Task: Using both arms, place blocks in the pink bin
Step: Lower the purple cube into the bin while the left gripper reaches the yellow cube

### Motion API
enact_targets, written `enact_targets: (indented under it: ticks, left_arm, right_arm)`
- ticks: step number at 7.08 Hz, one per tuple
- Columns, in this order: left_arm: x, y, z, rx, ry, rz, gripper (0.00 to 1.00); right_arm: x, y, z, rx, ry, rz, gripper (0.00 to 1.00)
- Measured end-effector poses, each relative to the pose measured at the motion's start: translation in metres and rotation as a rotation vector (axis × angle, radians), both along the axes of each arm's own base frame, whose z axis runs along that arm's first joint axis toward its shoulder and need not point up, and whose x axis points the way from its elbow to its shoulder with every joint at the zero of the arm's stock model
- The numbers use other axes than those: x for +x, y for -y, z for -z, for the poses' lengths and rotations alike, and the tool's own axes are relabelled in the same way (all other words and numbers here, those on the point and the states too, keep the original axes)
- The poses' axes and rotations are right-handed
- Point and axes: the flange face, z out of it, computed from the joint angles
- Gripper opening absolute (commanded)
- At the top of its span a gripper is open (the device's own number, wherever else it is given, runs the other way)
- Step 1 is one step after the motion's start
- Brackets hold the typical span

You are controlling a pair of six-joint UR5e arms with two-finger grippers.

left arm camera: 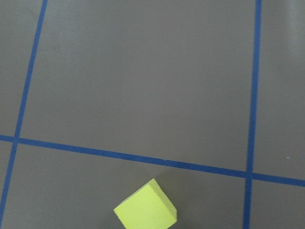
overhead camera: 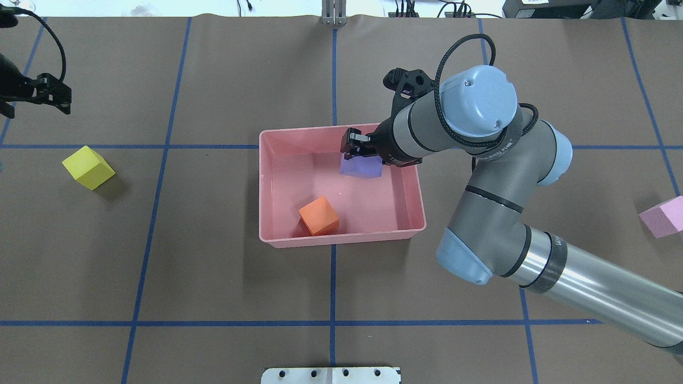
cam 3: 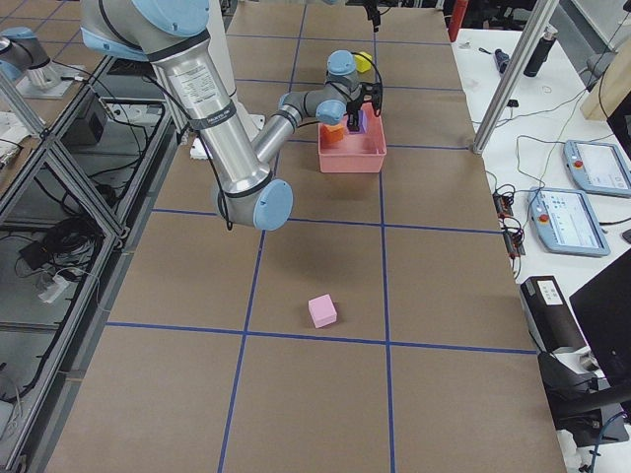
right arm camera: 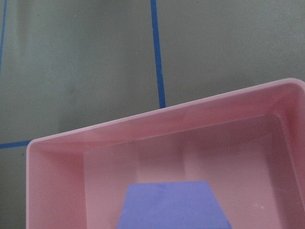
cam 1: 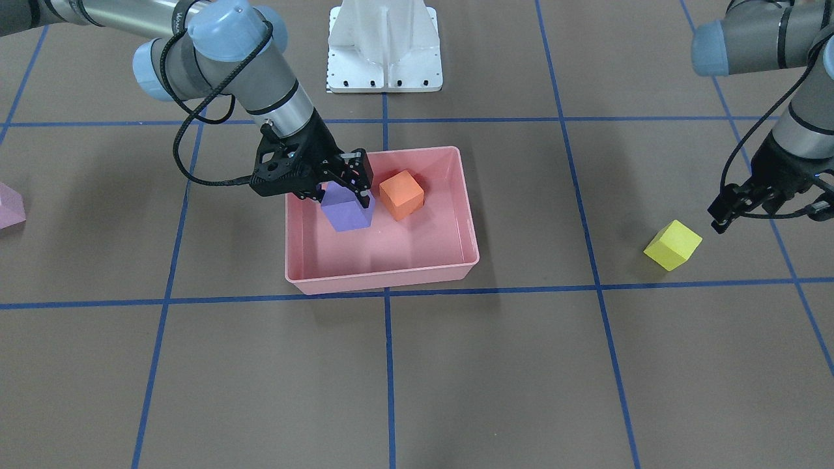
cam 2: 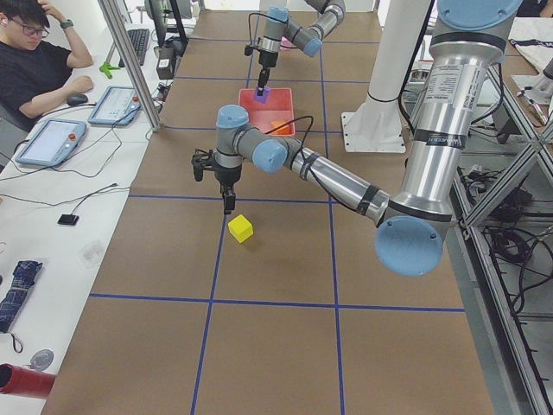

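Brown paper covers the table, with a blue tape grid across it. Seen from the operators' side, the yellow cube is closest in. It sits flat on the paper toward the robot's left end, well apart from the bin, with one corner turned my way. Left gripper hangs just beside it, a bit further back and higher, not touching. Its jaws look parted with nothing between them, and its wrist cam catches the cube only at the bottom edge. Pink bin is mid-table, its near wall almost on a tape line. Purple cube is inside the bin outline, tilted, with the right gripper coming down from the robot's right side and clamped on the cube's upper part. Can't tell whether the cube's underside touches the bin floor or sits just above it. Orange cube rests on the bin floor further back, near the robot-side wall and apart from the purple one. Pale pink cube lies on the paper at the robot's right end, well apart from the bin. Furthest back is the white pedestal, on the centre tape line behind the bin.
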Motion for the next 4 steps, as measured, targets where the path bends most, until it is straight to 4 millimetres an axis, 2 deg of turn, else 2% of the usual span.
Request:
enact_targets:
  ticks: [1,3,4]
  left_arm:
    - [0.014,0.003,-0.015,-0.025,-0.009,0.075,1.0]
    - [0.077,-0.007,-0.046,-0.031,0.014,0.187,1.0]
    - [0.094,-0.014,-0.055,-0.033,0.023,0.206,1.0]
  right_arm:
    - [-0.001,0.001,-0.001,-0.002,0.0,-0.002,1.0]
    - [0.001,0.001,0.001,0.004,0.003,-0.004,1.0]
    - [0.003,0.002,0.003,0.006,0.006,-0.006,1.0]
